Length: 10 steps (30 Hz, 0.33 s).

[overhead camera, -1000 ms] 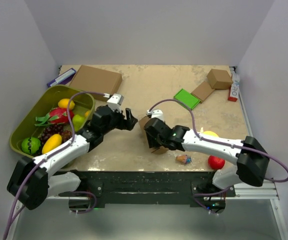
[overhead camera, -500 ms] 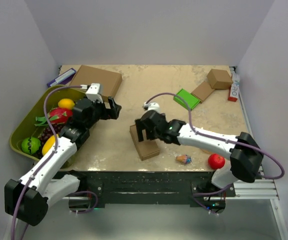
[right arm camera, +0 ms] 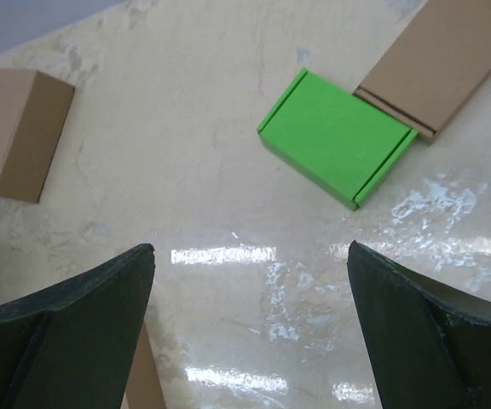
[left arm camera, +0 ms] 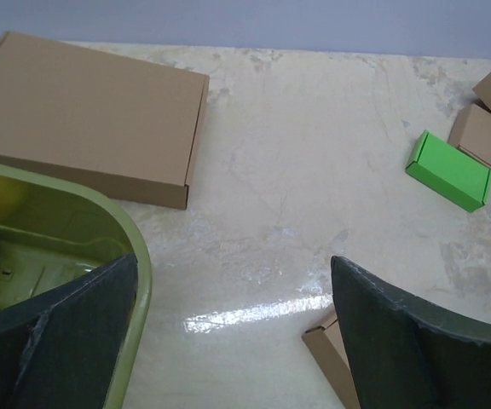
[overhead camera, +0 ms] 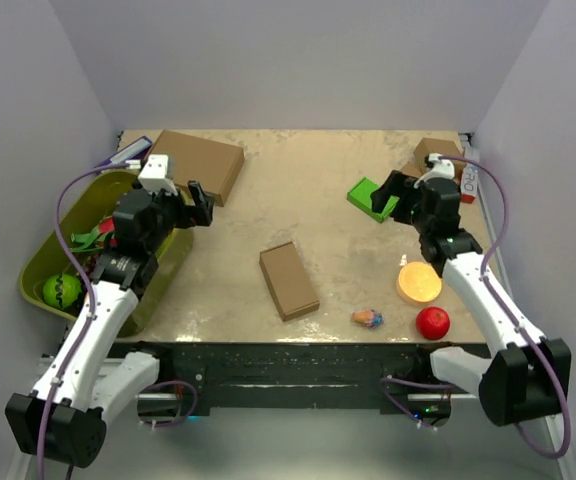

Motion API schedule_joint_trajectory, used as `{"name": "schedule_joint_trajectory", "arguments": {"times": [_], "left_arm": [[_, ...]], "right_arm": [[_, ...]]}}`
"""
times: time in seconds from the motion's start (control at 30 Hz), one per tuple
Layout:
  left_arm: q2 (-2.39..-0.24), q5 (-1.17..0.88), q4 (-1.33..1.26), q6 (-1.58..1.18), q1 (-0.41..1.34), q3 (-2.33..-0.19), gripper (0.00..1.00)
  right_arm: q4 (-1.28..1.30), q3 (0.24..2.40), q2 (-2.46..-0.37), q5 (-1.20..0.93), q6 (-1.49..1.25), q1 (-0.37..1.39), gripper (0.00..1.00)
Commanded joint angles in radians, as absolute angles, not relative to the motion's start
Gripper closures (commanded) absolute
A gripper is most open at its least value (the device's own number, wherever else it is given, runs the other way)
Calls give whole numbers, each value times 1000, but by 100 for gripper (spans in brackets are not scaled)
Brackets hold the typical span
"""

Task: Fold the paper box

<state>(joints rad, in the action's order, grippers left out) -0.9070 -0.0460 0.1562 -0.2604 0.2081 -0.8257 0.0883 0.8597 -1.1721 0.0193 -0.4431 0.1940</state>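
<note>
Brown cardboard paper box, slim and closed up, lies flat on the table. It sits between the two arms and well apart from both grippers.

- Left wrist view: one corner of the box shows low in frame, beside the inner edge of the right-hand finger.
- Right wrist view: only a sliver of it, against the left-hand finger.

Left gripper: fingers spread wide, nothing between them. It hangs over the right rim of the olive-green bin, which holds fruit. A large flat brown box lies ahead of it and to its left.

Right gripper: also spread wide and empty, raised above the table. A bright green box lies just ahead of its fingertips, without contact. A flat brown box touches the green box's far side. A small cube-like brown box sits beyond that.

Behind the right gripper, near its arm: an orange, a red ball-like fruit, and a small wrapped sweet. The sweet is the nearest of these to the paper box.
</note>
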Motion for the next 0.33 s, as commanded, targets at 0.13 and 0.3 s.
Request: {"name": "schedule_joint_trajectory", "arguments": {"times": [0.13,0.3], "left_arm": [[-873,23,189,-193,201,-885,0],[-868,9,175,-207,201,-882,0]], "right_arm": [[12,819,-996,31,-342,150,1],[5,810,-989,35,-345,152,1]]}}
